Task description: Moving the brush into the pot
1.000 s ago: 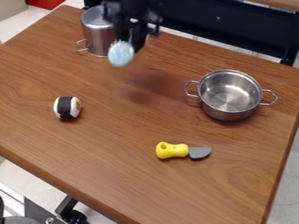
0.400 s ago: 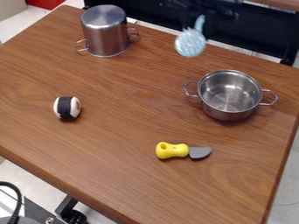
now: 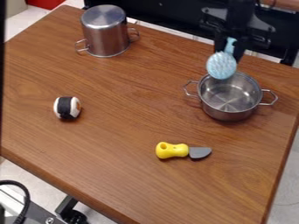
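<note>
While gripped by end effector (image 3: pixel 234 47), lt-blue brush (image 3: pixel 222 65) hangs below it, nr pot (image 3: pixel 230 95).

Black all over, the arm (image 3: pixel 240 12) — dark, wing-like side pieces (image 3: pixel 257 23) (one each side) — ends in a black gripper (image 3: pixel 229 49).

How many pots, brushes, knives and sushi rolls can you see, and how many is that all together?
Upright pot and upside-down pot: 2
Brush: 1
Toy knife: 1
Sushi roll: 1
Total: 5
</note>
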